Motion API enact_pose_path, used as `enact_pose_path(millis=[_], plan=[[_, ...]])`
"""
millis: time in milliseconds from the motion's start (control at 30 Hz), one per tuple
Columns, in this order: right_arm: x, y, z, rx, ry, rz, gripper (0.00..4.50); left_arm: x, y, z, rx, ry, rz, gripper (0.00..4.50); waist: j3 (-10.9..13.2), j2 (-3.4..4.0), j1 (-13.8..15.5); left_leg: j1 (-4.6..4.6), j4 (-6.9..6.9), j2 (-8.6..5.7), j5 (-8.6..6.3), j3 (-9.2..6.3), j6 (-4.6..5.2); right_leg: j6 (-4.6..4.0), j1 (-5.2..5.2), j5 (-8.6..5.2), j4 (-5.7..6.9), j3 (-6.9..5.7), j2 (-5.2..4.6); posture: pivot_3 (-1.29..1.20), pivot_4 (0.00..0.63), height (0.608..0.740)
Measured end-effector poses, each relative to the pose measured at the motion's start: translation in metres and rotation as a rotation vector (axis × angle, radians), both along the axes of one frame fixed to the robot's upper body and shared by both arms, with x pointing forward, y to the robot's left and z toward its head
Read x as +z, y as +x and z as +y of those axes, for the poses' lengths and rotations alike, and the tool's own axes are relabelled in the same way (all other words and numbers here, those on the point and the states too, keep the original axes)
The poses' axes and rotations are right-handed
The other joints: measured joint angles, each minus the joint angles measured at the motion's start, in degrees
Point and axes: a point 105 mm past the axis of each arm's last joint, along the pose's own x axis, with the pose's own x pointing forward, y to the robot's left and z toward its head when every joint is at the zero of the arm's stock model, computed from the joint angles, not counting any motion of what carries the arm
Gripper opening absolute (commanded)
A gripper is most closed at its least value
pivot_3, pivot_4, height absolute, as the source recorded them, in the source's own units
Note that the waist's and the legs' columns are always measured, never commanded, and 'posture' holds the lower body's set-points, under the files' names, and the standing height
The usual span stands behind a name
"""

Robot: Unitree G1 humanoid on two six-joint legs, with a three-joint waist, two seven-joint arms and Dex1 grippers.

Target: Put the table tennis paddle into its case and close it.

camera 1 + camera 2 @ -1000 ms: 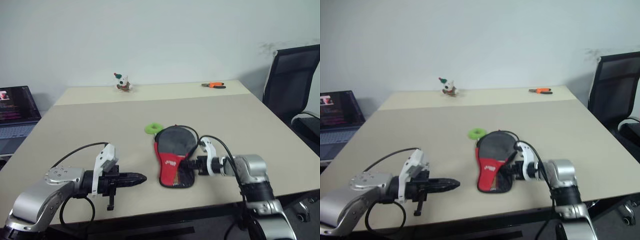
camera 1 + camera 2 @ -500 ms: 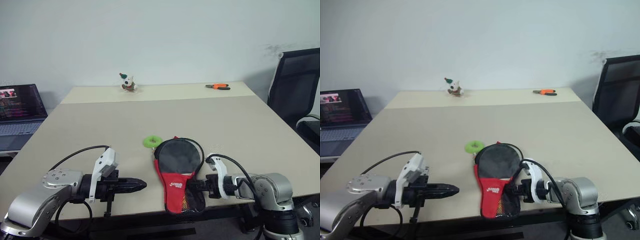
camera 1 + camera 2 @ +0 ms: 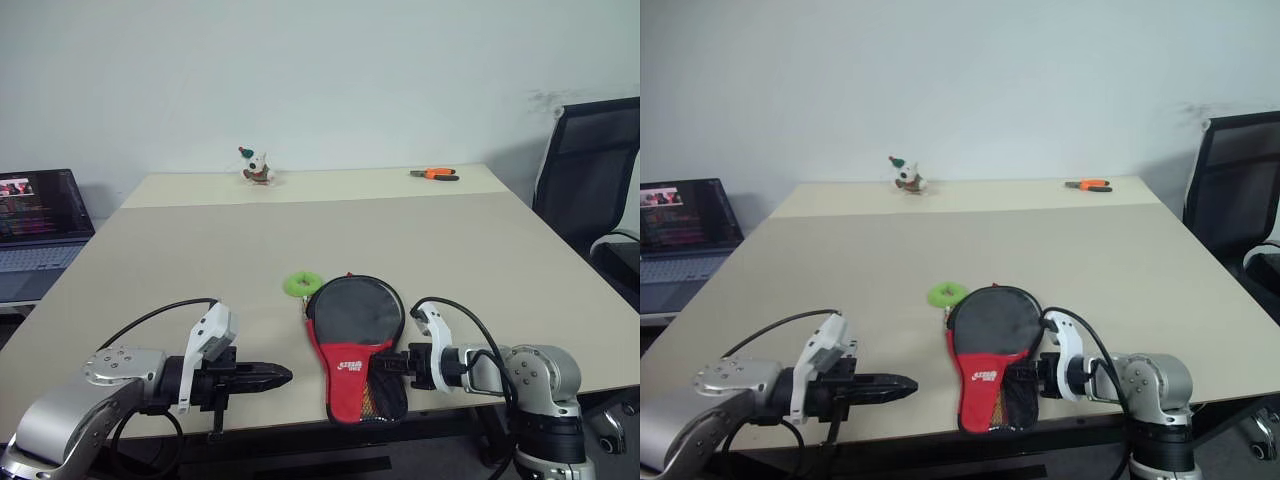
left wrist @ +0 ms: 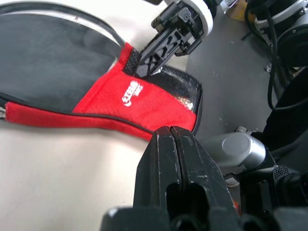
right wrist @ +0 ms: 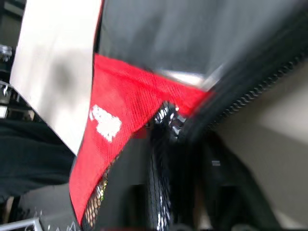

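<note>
2 grippers low over near edge of table (image 3: 420, 240), one either side of case (image 3: 352, 335). Case flat on table, round black end pointing away, red panel with white print toward near edge, mesh-pocket end overhanging table edge slightly. Paddle not distinguishable from case; presumably inside, cannot confirm.

Left gripper (image 3: 272, 376) pointing across toward case, fingers pressed together, holding nothing, short gap from case's red edge. Same closed tips seen in left wrist view (image 4: 169, 139).

Right gripper (image 3: 385, 366) at narrow end of case, on its zipper side, tips against black rim by mesh pocket. Fingers seem slightly apart in left wrist view (image 4: 156, 55); whether clamped on rim or zipper, cannot tell.

Green ring (image 3: 301, 283) on table just left of case's round end. Small toy figure (image 3: 256, 166) and orange-handled tool (image 3: 434, 173) at far edge. Open laptop (image 3: 38, 222) off left; black chair (image 3: 590, 190) off right.
</note>
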Motion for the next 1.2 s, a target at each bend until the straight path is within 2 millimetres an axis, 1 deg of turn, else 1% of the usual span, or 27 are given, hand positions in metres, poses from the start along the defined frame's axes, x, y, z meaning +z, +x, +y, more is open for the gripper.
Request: enact_pose_path(millis=[100,167,200,267,333,433,533,600,667,733,800,833,900,967,1000,1067,1133,1167,1200], plan=[[0.010,0.003,-0.011,-0.018,-0.027,-0.043,3.67,-0.001,0.000,0.000,0.004,-0.003,-0.002,0.00,0.00,0.00,0.07,-0.06,-0.01,0.00,0.00,-0.01,0.00,0.00,-0.03,0.00,-0.03,-0.01,-0.01,0.00,0.150,0.740],[0.021,0.004,-0.016,0.007,-0.044,-0.090,4.38,-0.001,0.001,0.000,0.012,-0.007,-0.013,0.00,0.01,0.01,0.10,-0.07,-0.02,-0.01,0.00,0.01,0.00,0.00,-0.05,0.00,-0.04,0.01,0.00,0.00,0.150,0.740],[0.029,0.004,-0.017,0.038,-0.054,-0.120,4.44,0.000,0.003,-0.001,0.022,-0.015,-0.027,0.00,0.02,0.02,0.07,-0.06,-0.02,-0.01,0.00,0.03,0.00,0.00,-0.06,0.00,-0.04,0.03,0.00,0.00,0.150,0.740],[0.046,0.004,-0.017,0.093,-0.062,-0.193,4.44,0.002,0.008,-0.001,0.041,-0.022,-0.049,0.00,0.01,0.02,0.07,-0.06,-0.01,-0.03,0.00,0.01,0.00,0.00,-0.05,0.00,-0.04,-0.01,0.03,0.00,0.150,0.740],[0.058,0.004,-0.013,0.149,-0.064,-0.272,4.44,0.004,0.016,0.000,0.076,-0.032,-0.068,0.00,0.00,-0.01,0.10,-0.04,-0.01,-0.04,0.00,0.01,0.01,0.01,-0.04,-0.01,-0.04,-0.01,0.07,0.00,0.150,0.740],[0.069,0.003,0.004,0.227,0.005,-0.368,4.44,0.007,0.030,0.004,0.142,-0.041,-0.095,0.00,0.00,-0.01,-0.01,-0.05,-0.01,-0.02,-0.01,0.02,0.01,0.01,-0.05,-0.01,-0.04,0.02,0.11,0.00,0.150,0.740],[0.075,0.004,0.023,0.310,-0.004,-0.471,4.44,0.010,0.046,0.010,0.229,-0.037,-0.130,0.00,0.00,-0.01,0.00,-0.06,0.01,-0.03,0.00,0.02,0.01,0.01,-0.05,-0.01,-0.04,0.02,0.10,0.00,0.150,0.740],[0.077,0.006,0.027,0.333,-0.004,-0.503,4.44,0.010,0.052,0.014,0.267,-0.031,-0.139,0.00,0.00,-0.02,0.08,-0.09,0.01,-0.01,-0.01,-0.01,0.01,0.01,-0.05,0.00,-0.05,0.00,0.07,0.00,0.150,0.740],[0.076,0.007,0.023,0.362,-0.026,-0.520,4.44,0.011,0.055,0.014,0.285,-0.032,-0.144,0.00,0.00,-0.01,0.40,-0.12,0.03,0.00,-0.01,-0.02,0.01,-0.04,-0.06,0.03,-0.06,0.00,0.00,0.00,0.150,0.740],[0.072,0.010,0.005,0.384,-0.128,-0.537,4.44,0.011,0.056,0.016,0.295,-0.023,-0.150,0.00,0.00,-0.02,0.81,-0.15,0.04,0.00,-0.01,-0.02,0.01,-0.10,-0.07,0.06,-0.09,0.00,-0.07,0.00,0.150,0.740],[0.071,0.020,-0.014,0.348,-0.194,-0.548,4.44,0.011,0.057,0.016,0.302,-0.021,-0.152,0.00,0.00,-0.02,0.97,-0.14,0.04,-0.02,-0.01,0.00,0.01,-0.10,-0.06,0.06,-0.09,0.01,-0.08,0.00,0.150,0.740],[0.070,0.023,-0.019,0.341,-0.217,-0.549,4.44,0.011,0.057,0.016,0.304,-0.021,-0.152,0.00,0.00,-0.02,0.99,-0.14,0.05,-0.02,0.00,0.00,0.01,-0.09,-0.06,0.06,-0.08,0.01,-0.07,0.00,0.150,0.740],[0.064,0.030,-0.039,0.322,-0.304,-0.537,4.44,0.011,0.057,0.016,0.310,-0.020,-0.156,0.00,0.00,-0.02,1.00,-0.12,0.05,-0.03,0.00,0.01,0.01,-0.06,-0.06,0.04,-0.06,0.01,-0.05,0.00,0.150,0.740],[0.062,0.036,-0.052,0.292,-0.341,-0.538,4.44,0.012,0.056,0.015,0.308,-0.020,-0.158,0.00,0.00,-0.02,0.94,-0.12,0.05,-0.03,0.00,0.02,0.01,-0.08,-0.06,0.04,-0.06,0.03,-0.04,0.00,0.150,0.740],[0.062,0.038,-0.055,0.284,-0.335,-0.538,4.44,0.012,0.056,0.015,0.307,-0.023,-0.158,0.00,0.00,-0.03,0.86,-0.11,0.05,-0.03,0.00,0.04,0.01,-0.08,-0.07,0.05,-0.06,0.05,-0.03,0.00,0.150,0.740],[0.070,0.037,-0.050,0.286,-0.272,-0.561,4.44,0.012,0.056,0.015,0.306,-0.027,-0.155,0.00,0.01,-0.03,0.73,-0.10,0.04,-0.02,0.00,0.05,0.01,-0.09,-0.07,0.05,-0.04,0.08,0.03,0.00,0.150,0.740],[0.082,0.031,-0.034,0.316,-0.179,-0.605,4.50,0.012,0.056,0.015,0.306,-0.031,-0.148,0.37,0.00,-0.03,0.71,-0.09,0.04,0.01,0.00,0.02,0.00,-0.10,-0.07,0.06,-0.04,0.07,0.09,0.00,0.150,0.740],[0.088,0.027,-0.022,0.344,-0.130,-0.630,4.50,0.012,0.056,0.015,0.310,-0.031,-0.141,0.55,0.00,-0.03,0.71,-0.09,0.04,0.01,0.00,-0.01,0.00,-0.10,-0.07,0.06,-0.03,0.05,0.11,0.00,0.150,0.740],[0.089,0.026,-0.019,0.351,-0.123,-0.635,4.50,0.012,0.056,0.015,0.312,-0.032,-0.141,0.85,0.00,-0.02,0.72,-0.09,0.04,0.02,0.00,-0.02,0.00,-0.10,-0.07,0.05,-0.02,0.04,0.11,0.00,0.150,0.740]])
